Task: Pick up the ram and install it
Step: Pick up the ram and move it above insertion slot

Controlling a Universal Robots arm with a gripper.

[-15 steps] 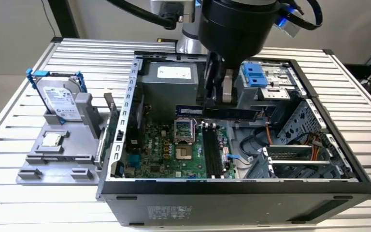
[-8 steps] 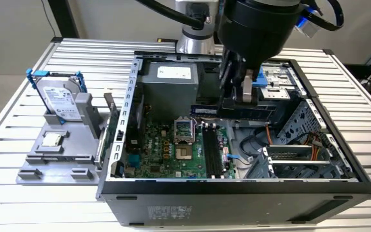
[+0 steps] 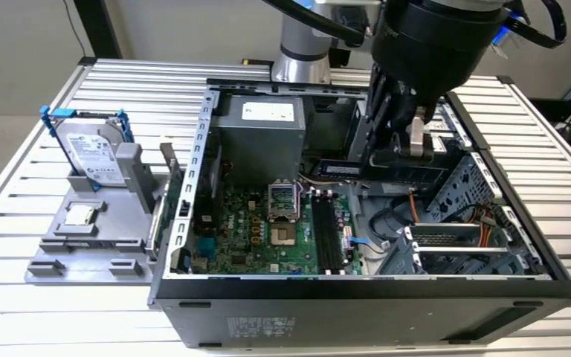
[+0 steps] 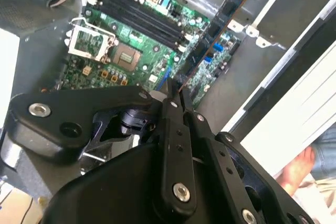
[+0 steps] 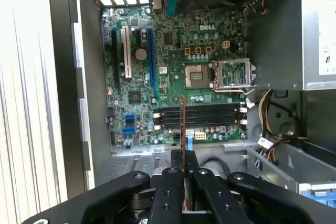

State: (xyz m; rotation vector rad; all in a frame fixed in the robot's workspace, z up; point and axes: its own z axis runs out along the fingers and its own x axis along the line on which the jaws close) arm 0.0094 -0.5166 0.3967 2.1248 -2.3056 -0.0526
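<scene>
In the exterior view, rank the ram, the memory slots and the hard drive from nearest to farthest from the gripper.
1. The ram: held by the gripper, over the open computer case.
2. The memory slots: on the motherboard inside the case, toward the exterior view's left of the gripper.
3. The hard drive: outside the case, upright on the grey stand at the exterior view's far left.

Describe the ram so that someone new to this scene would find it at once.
Look into the open computer case on the slatted table, above its green motherboard. There the gripper is shut on the ram, a thin dark board held in the air. Unlike the long black memory slots, it sits off the motherboard.
</scene>
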